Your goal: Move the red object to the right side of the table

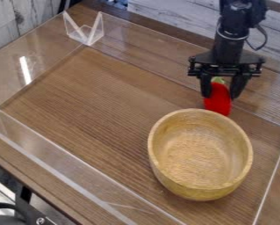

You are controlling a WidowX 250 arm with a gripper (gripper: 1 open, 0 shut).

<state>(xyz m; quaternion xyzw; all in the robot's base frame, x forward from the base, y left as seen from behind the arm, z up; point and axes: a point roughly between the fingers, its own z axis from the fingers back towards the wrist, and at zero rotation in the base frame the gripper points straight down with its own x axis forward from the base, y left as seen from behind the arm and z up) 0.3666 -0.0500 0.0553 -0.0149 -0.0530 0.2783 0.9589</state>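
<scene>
The red object (218,104), a small bright-red toy fruit with a bit of green at its top, stands on the table (95,97) at its right side, just beyond the far rim of the wooden bowl. My gripper (223,88) points straight down directly over it. The jaws are open, with the black fingers (205,83) flanking the fruit's upper part and not squeezing it. The fruit's top is partly hidden between the fingers.
A round light-wood bowl (201,154) sits at the near right, close in front of the fruit. Low clear acrylic walls (60,167) edge the table. A small clear acrylic stand (83,28) sits at the back left.
</scene>
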